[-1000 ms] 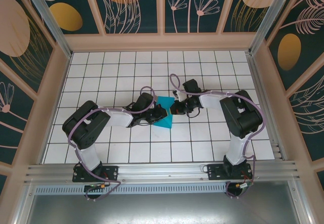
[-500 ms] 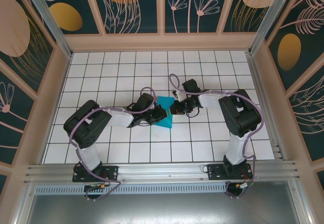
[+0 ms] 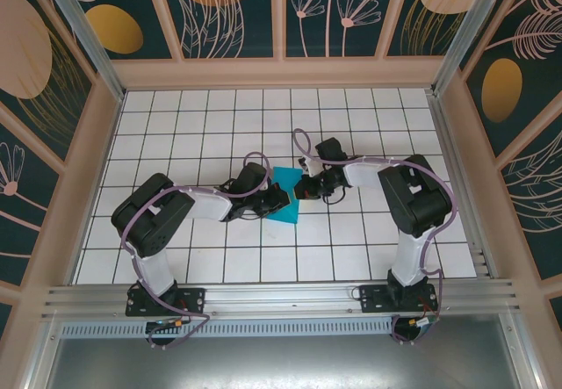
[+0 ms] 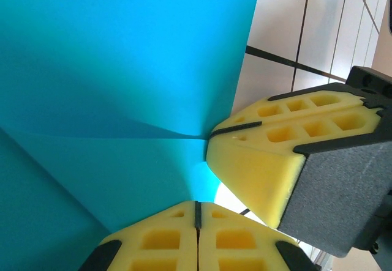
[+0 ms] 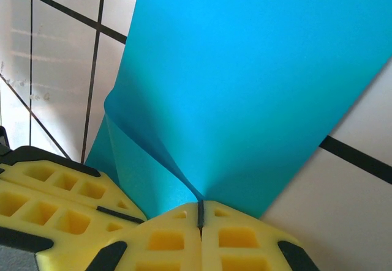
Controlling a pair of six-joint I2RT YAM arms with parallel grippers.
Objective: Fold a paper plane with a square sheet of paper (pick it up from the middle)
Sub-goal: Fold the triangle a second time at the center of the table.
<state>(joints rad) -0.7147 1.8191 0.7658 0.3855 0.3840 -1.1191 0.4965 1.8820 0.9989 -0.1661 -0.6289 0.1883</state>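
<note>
Left side, overhead view. You see the left arm (image 3: 158, 222) rise from its base at the near edge, bend at a raised elbow, and run its forearm low and rightward toward the middle of the bench (image 3: 176, 126). The left end effector (image 3: 279, 198) is pinched tight on the square sheet of paper (image 3: 287, 205). In the left wrist view its yellow pads (image 4: 197, 208) meet on the sheet's edge with no gap, and a crease runs across the paper (image 4: 122, 69) from the right end effector's tip.

Centre. The sheet sits in the middle of the bench between the two end effectors. It is uniform cyan, and one corner points toward you. Whether its lower corner rests on the tiles cannot be told.

Right side. The right arm (image 3: 413, 200) mirrors the left, with its forearm reaching leftward. The right end effector (image 3: 304, 189) is likewise clamped on the sheet. In the right wrist view its pads (image 5: 200, 207) close on the paper (image 5: 245, 87), which curls into a small fold beside the grip. The two end effectors stand just beside each other.

Margins. Bare tile rows lie on every side of the sheet. Patterned walls (image 3: 219, 11) enclose three sides, and a metal rail (image 3: 281, 297) runs along the near edge.
</note>
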